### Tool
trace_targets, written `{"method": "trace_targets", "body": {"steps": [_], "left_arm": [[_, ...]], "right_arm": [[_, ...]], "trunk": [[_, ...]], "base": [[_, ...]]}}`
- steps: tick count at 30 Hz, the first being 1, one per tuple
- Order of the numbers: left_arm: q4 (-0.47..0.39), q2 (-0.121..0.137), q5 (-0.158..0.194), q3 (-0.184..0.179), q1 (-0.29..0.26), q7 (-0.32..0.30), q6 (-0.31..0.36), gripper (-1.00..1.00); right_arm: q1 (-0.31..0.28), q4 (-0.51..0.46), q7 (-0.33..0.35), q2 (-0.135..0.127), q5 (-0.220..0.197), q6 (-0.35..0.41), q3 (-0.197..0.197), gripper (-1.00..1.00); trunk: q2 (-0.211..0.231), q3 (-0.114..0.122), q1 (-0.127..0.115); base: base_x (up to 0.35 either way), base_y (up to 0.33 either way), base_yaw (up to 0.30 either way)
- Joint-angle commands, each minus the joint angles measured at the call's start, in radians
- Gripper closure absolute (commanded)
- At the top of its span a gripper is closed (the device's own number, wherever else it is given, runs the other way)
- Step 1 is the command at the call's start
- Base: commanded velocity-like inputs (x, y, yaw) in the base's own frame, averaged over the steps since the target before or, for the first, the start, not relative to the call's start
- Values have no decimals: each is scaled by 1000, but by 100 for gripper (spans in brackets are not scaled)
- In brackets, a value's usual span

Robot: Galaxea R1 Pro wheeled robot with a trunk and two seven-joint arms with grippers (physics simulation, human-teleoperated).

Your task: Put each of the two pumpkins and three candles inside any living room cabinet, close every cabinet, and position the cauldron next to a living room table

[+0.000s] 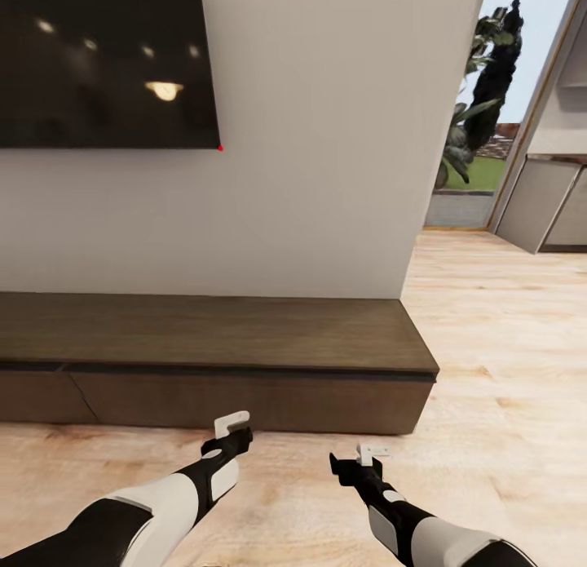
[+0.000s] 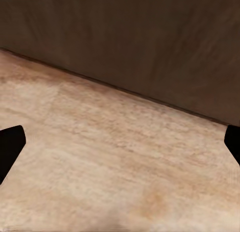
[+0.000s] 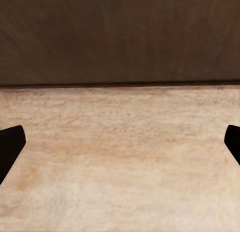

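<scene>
Head view: the cabinet runs along the far wall below a dark wall screen, drawer fronts shut. Left claw and right claw hover over the wood floor near its front, both with fingers apart and empty.

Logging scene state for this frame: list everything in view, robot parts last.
cabinet: 1, dark brown wood, long and low against the wall, drawer fronts shut as far as visible
screen: 1, glossy black, on the wall above the cabinet
wall: 1, white, behind the cabinet
floor: pale wood planks
plant: 1, dark green, outside the glazed opening, far right
grey units: pale grey, far right edge
left gripper: black and white, low over the floor before the cabinet, open, empty
right gripper: same, open, empty
</scene>
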Motion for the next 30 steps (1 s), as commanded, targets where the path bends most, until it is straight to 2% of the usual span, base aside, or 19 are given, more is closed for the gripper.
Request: {"method": "trace_targets", "body": {"steps": [1,7,30], "left_arm": [[4,-1,8,-8,-1,1,-6,-100],[4,-1,39,-8,5,-1,-6,-100],[4,-2,43,-9,12,-15,-3,-100]], "right_arm": [[-1,2,6,0,-11,-4,4,-100],[-1,2,6,0,-10,-4,4,-100],[0,3,6,2,-8,-4,5,-100]], "trunk": [[0,-1,0],[0,-1,0],[0,1,0]], "base": [[0,0,254],[0,0,277],[0,0,286]]}}
